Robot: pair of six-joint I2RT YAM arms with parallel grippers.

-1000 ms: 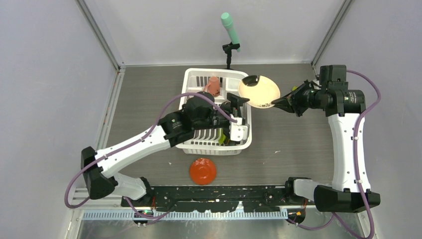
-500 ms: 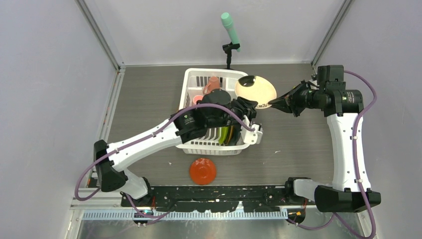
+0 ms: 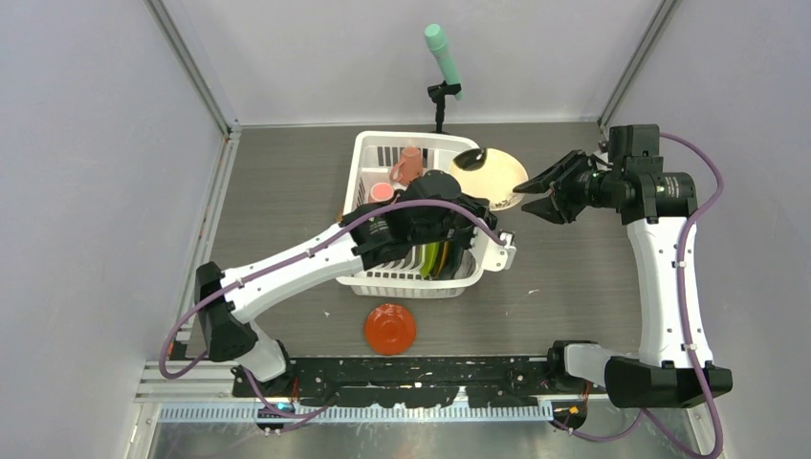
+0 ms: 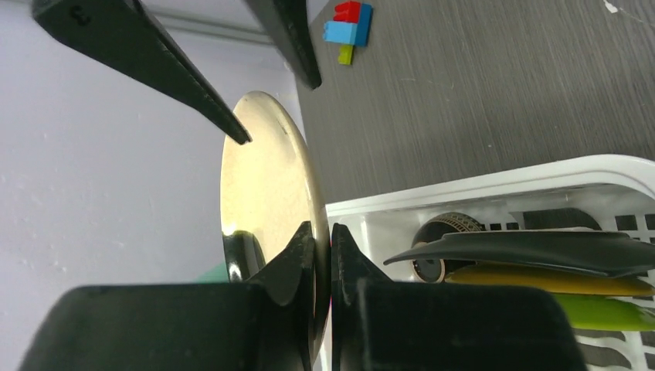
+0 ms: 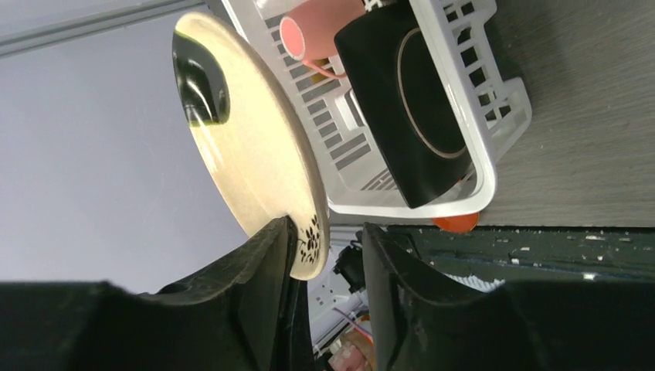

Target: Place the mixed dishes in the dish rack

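The cream plate (image 3: 495, 174) hangs tilted in the air over the far right corner of the dish rack (image 3: 402, 135), with its right half past the rack's right wall and over the table (image 3: 574, 277). The left gripper (image 4: 323, 232) reaches across the rack from the left, and its fingers pinch the plate's near rim tight. The right gripper (image 3: 526, 194) is at the plate's right edge with its fingers spread. The rim sits between them: one finger (image 5: 266, 255) is close against the plate's face and the other stands apart from it. A stretch of open grey tabletop runs from the rack's right wall to the right arm, and another lies between the rack's left wall and the table's left edge. The rack sits in the middle of the table, nearer the far edge. Two pink mugs (image 3: 409, 164) are in its far left part, and a small brown bowl (image 4: 444, 243) is near its right wall. A dark teal plate (image 4: 525, 247), a yellow patterned plate (image 4: 541, 277) and a green plate (image 4: 602, 309) stand on edge side by side in its near half. The red-orange dish (image 3: 389, 328) lies on the table between the rack and the near edge. Small toy blocks (image 4: 347, 23) lie on the table beyond the plate. A mint-green cylinder (image 3: 442, 55) on a black stand is at the far edge, behind the rack.
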